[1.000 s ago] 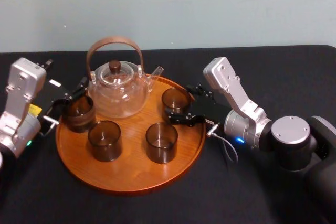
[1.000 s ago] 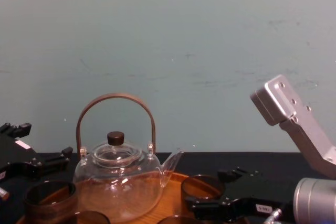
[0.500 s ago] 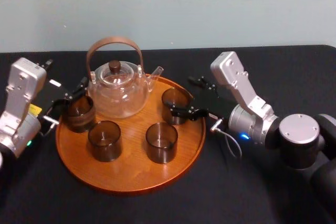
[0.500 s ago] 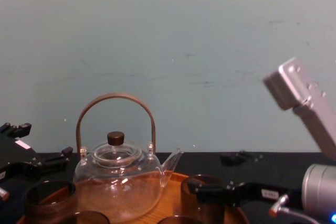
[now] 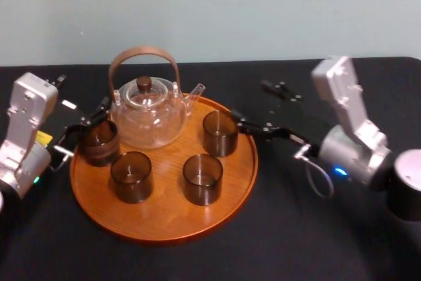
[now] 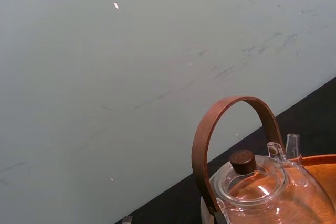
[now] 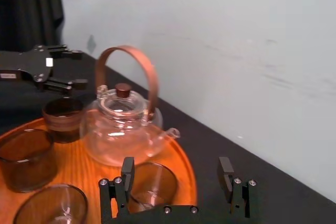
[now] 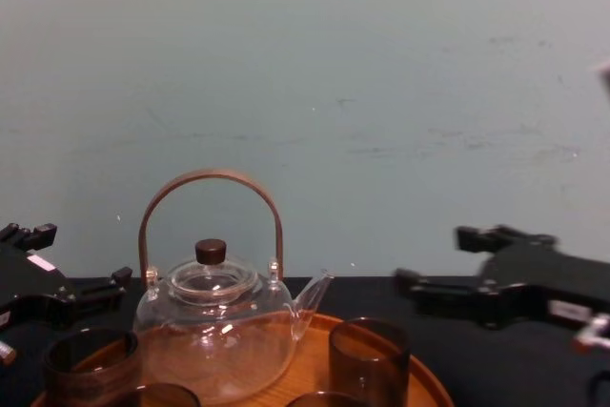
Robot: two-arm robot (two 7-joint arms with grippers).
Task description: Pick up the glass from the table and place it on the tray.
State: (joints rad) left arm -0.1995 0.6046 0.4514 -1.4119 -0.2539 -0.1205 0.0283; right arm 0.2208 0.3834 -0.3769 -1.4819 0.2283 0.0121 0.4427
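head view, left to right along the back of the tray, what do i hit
leftmost glass → glass teapot → rightmost glass → right gripper, fingers open

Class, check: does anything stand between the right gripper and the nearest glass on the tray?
Nothing visible does. The right gripper, open, hangs just outside the right rim of the tray, facing the glass across a bare gap. The left gripper sits by the tray's left side.
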